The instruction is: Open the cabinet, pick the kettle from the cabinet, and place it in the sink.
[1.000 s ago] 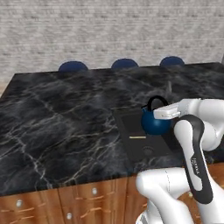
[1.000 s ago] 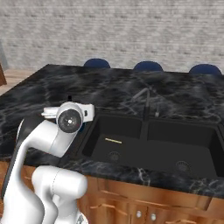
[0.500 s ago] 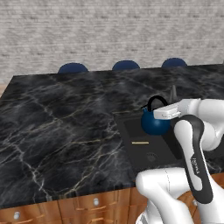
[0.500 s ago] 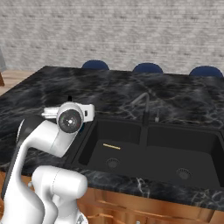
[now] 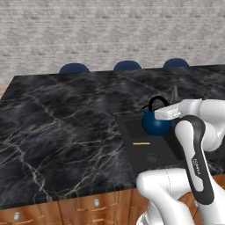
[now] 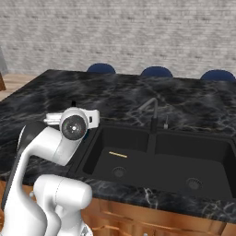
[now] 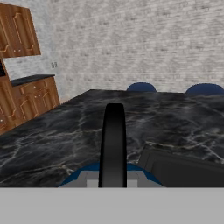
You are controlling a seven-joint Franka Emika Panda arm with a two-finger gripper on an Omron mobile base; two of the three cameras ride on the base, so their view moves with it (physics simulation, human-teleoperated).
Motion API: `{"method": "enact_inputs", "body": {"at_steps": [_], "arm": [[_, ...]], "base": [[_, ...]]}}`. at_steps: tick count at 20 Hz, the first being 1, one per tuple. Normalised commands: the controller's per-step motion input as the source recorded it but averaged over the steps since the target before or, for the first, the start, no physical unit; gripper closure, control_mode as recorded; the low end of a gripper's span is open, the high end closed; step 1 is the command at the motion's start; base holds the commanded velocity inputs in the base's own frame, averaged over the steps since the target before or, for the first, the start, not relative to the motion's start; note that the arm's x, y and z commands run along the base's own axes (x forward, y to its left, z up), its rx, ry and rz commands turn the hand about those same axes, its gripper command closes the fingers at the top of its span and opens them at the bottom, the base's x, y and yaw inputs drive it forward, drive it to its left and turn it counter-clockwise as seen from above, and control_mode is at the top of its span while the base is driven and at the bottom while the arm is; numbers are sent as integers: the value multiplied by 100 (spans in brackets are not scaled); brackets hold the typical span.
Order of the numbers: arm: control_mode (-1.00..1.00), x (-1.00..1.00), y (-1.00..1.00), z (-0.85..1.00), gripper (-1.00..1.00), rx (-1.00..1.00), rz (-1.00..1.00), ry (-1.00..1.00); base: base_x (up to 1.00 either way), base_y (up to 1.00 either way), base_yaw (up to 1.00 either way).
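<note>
Kettle: the dark-blue kettle (image 5: 154, 125) hangs just under the gripper (image 5: 163, 115), its black loop handle (image 7: 113, 144) rising straight up the middle of the hand view and its blue body showing at the base of that handle.
Gripper: closed narrow on the kettle's handle, holding the kettle off the counter; the fingertips themselves are hidden behind the hand in the base views.
Kettle against sink: it is over the near-left corner of the sink (image 6: 138, 138), above the rim where the basin meets the black marble counter (image 5: 61, 123).
Sink contents: a thin pale stick (image 6: 118, 155) lies on the floor of the left basin, below and beyond the gripper; the drain (image 6: 118, 172) sits just nearer.
Faucet: the slim dark faucet (image 6: 152, 120) stands at the far rim, well apart from the gripper.
Cabinet: reddish-brown wall cabinets (image 7: 17, 30) stand far off, beyond the counter.
</note>
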Motion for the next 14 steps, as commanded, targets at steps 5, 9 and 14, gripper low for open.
{"method": "enact_inputs", "body": {"at_steps": [5, 9, 14], "arm": [[100, 0, 0, 0, 100, 0, 0, 0], [100, 0, 0, 0, 100, 0, 0, 0], [100, 0, 0, 0, 100, 0, 0, 0]], "base": [[0, 0, 0], [0, 0, 0], [0, 0, 0]]}}
